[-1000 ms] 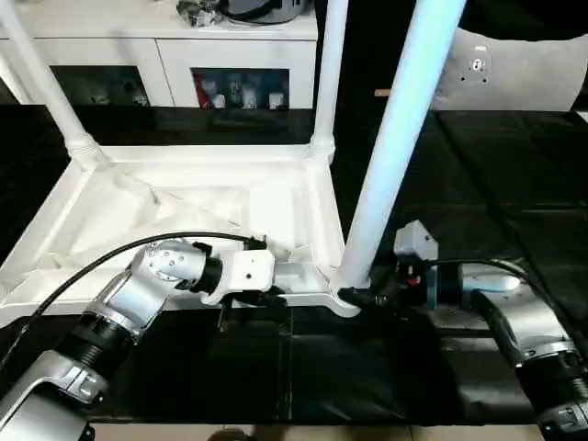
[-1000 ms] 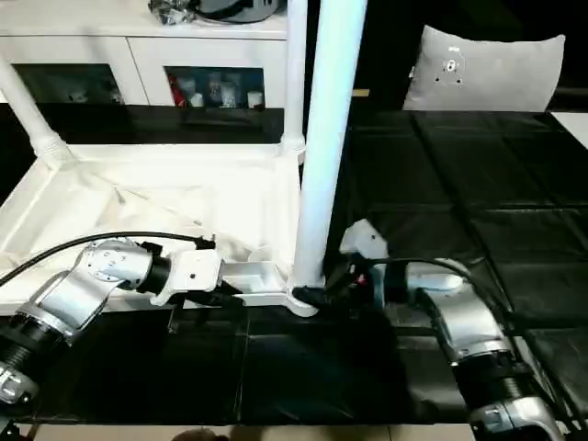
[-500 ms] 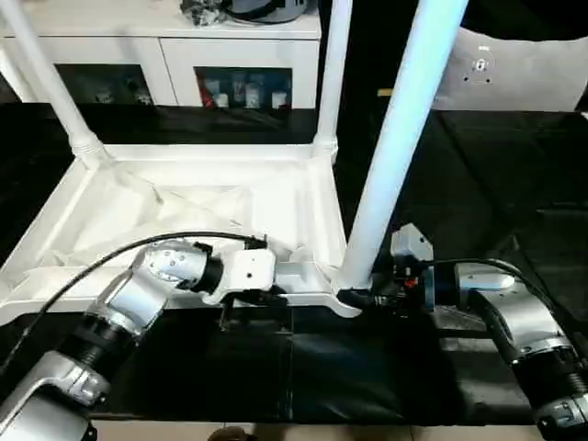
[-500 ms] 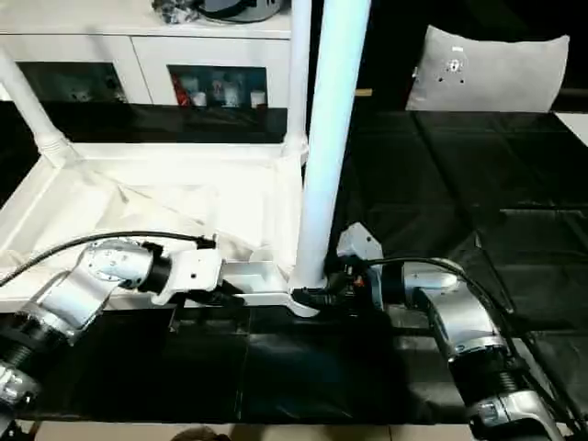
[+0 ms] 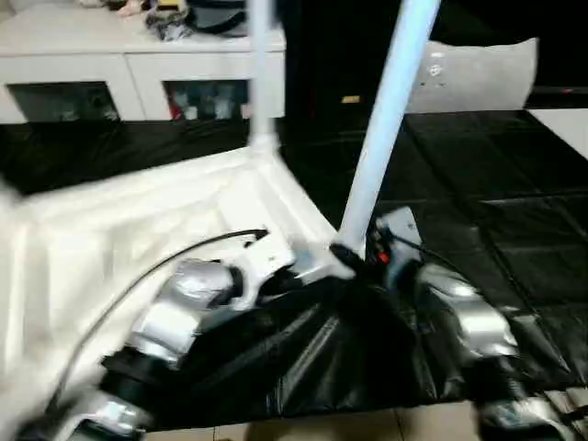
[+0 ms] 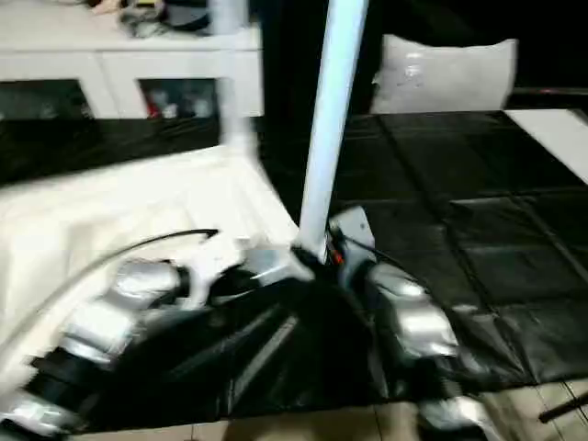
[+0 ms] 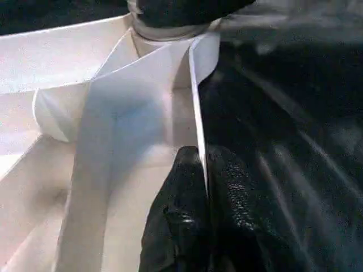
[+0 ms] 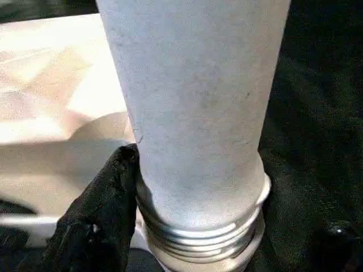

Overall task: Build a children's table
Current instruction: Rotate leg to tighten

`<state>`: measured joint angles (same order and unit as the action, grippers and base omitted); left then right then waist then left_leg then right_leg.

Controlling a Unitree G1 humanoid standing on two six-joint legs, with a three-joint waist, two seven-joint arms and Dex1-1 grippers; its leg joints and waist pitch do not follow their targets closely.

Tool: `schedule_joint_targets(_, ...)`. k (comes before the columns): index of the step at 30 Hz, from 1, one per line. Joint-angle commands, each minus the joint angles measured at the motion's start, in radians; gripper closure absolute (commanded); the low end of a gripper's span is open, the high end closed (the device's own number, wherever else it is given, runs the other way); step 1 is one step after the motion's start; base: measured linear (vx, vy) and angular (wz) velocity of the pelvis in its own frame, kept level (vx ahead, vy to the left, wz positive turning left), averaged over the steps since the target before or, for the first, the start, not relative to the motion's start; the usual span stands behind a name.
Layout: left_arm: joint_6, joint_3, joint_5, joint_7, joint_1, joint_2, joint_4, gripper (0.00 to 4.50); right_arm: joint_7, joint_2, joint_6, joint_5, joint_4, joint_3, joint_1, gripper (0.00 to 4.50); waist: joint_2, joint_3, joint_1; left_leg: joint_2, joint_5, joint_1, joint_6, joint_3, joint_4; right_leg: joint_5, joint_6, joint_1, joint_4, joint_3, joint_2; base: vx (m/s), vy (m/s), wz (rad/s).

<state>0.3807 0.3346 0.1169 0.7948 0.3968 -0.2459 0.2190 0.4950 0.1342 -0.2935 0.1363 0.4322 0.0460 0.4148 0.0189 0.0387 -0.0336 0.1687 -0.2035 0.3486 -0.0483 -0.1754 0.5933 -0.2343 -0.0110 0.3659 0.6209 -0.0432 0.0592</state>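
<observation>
The children's table [image 5: 119,230] lies upside down on a black cloth [image 5: 303,358], its white legs pointing up. The near corner leg [image 5: 386,110] stands in its socket, and another leg [image 5: 260,73] rises at the far corner. My right gripper [image 5: 354,257] is shut on the near leg's threaded base [image 8: 198,226], with one black finger [image 8: 108,198] pressed against its side. My left gripper [image 7: 202,161] is shut on the table's thin rim wall [image 7: 195,102] just beside that corner. Under both forearms the cloth is bunched into folds.
A white cabinet with glass doors [image 5: 129,73] stands behind the table, with clutter on top. A grey cushion [image 5: 478,73] sits at the back right. The cloth's front edge meets bare floor [image 5: 349,424] close to my arms.
The table has swung round with both grippers on it, its near corner turning and the cloth wrinkling beneath. The view has shifted too. My right gripper has narrowed onto the leg's base.
</observation>
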Motion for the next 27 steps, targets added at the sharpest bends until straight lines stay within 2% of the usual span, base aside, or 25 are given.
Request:
schedule_joint_targets(1,-0.021,0.1,-0.011,0.016,0.032,0.056,-0.043,4.5,-0.005,-0.056,-0.035,-0.015,0.068,0.079,-0.012,1.77,0.002,-0.029,-0.004,0.058,-0.335,-0.003,-0.023,0.036,-0.089,-0.43,-0.15,-0.011,-0.113,0.052,0.092,0.0,0.0,0.0)
schedule_joint_targets(3,-0.029,0.1,0.009,0.012,0.036,0.041,-0.033,4.5,-0.005,-0.055,-0.018,-0.01,0.066,0.057,-0.022,1.07,0.003,-0.031,-0.006,0.061,-0.341,-0.006,-0.021,0.036,-0.089,-0.408,-0.149,-0.008,-0.112,0.053,0.091,0.0,0.0,0.0)
schedule_joint_targets(6,-0.037,0.095,0.031,0.013,0.037,0.018,-0.023,4.5,0.008,-0.04,0.013,-0.008,0.048,0.044,-0.039,0.97,0.006,-0.034,-0.007,0.063,-0.332,-0.004,-0.021,0.036,-0.092,-0.34,-0.164,-0.011,-0.108,0.053,0.089,0.0,0.0,0.0)
schedule_joint_targets(8,-0.041,0.09,0.043,0.009,0.039,0.005,-0.013,4.5,0.028,-0.031,0.03,0.005,0.022,0.032,-0.053,0.72,0.007,-0.037,-0.008,0.063,-0.291,0.001,-0.013,0.033,-0.092,-0.231,-0.19,-0.017,-0.098,0.052,0.086,0.0,0.0,0.0)
schedule_joint_targets(12,-0.069,0.073,0.049,0.016,0.049,-0.024,0.016,4.5,0.115,0.027,0.055,0.042,-0.056,0.01,-0.095,0.41,0.01,-0.039,-0.016,0.064,-0.268,-0.001,0.006,0.029,-0.088,-0.191,-0.197,-0.019,-0.099,0.054,0.088,0.0,0.0,0.0)
schedule_joint_targets(14,-0.09,0.07,0.044,0.031,0.053,-0.041,0.029,4.5,0.173,0.068,0.081,0.052,-0.091,0.01,-0.118,0.25,0.006,-0.043,-0.031,0.063,-0.206,0.004,0.026,0.026,-0.082,-0.126,-0.2,-0.028,-0.094,0.053,0.089,0.0,0.0,0.0)
schedule_joint_targets(15,-0.101,0.071,0.043,0.038,0.055,-0.049,0.034,4.5,0.193,0.082,0.09,0.055,-0.102,0.011,-0.125,0.18,0.012,-0.045,-0.035,0.063,-0.173,0.006,0.035,0.026,-0.079,-0.076,-0.21,-0.029,-0.088,0.052,0.09,0.0,0.0,0.0)
schedule_joint_targets(17,-0.145,0.075,0.034,0.072,0.056,-0.073,0.05,4.5,0.28,0.137,0.13,0.072,-0.139,0.01,-0.149,0.05,0.008,-0.05,-0.039,0.063,-0.133,0.009,0.054,0.026,-0.074,-0.002,-0.219,-0.034,-0.081,0.049,0.088,0.0,0.0,0.0)
schedule_joint_targets(19,-0.16,0.075,0.029,0.084,0.057,-0.079,0.056,4.5,0.307,0.156,0.143,0.075,-0.149,0.009,-0.155,0.05,0.008,-0.054,-0.042,0.062,-0.096,0.013,0.072,0.026,-0.069,0.067,-0.228,-0.037,-0.072,0.048,0.088,0.0,0.0,0.0)
schedule_joint_targets(20,-0.18,0.072,0.014,0.11,0.055,-0.085,0.06,4.5,0.339,0.184,0.152,0.085,-0.154,-0.004,-0.157,0.05,0.01,-0.057,-0.044,0.06,-0.049,0.017,0.096,0.026,-0.064,0.141,-0.245,-0.036,-0.064,0.044,0.087,0.0,0.0,0.0)
schedule_joint_targets(23,-0.235,0.084,-0.011,0.192,0.051,-0.118,0.065,4.5,0.441,0.269,0.173,0.11,-0.159,-0.027,-0.152,0.05,0.009,-0.055,-0.047,0.063,-0.082,0.015,0.108,0.024,-0.063,0.104,-0.258,-0.036,-0.067,0.042,0.089,0.0,0.0,0.0)
schedule_joint_targets(25,-0.259,0.095,-0.012,0.222,0.053,-0.136,0.076,4.5,0.493,0.308,0.177,0.114,-0.167,-0.02,-0.15,0.05,0.011,-0.052,-0.052,0.065,-0.093,0.013,0.11,0.023,-0.064,0.075,-0.255,-0.034,-0.07,0.042,0.087,0.0,0.0,0.0)
schedule_joint_targets(27,-0.303,0.122,-0.006,0.281,0.062,-0.173,0.095,4.5,0.559,0.369,0.239,0.081,-0.154,0.006,-0.133,0.05,0.008,-0.052,-0.057,0.067,-0.106,0.012,0.108,0.023,-0.064,0.046,-0.253,-0.033,-0.07,0.041,0.089,0.0,0.0,0.0)
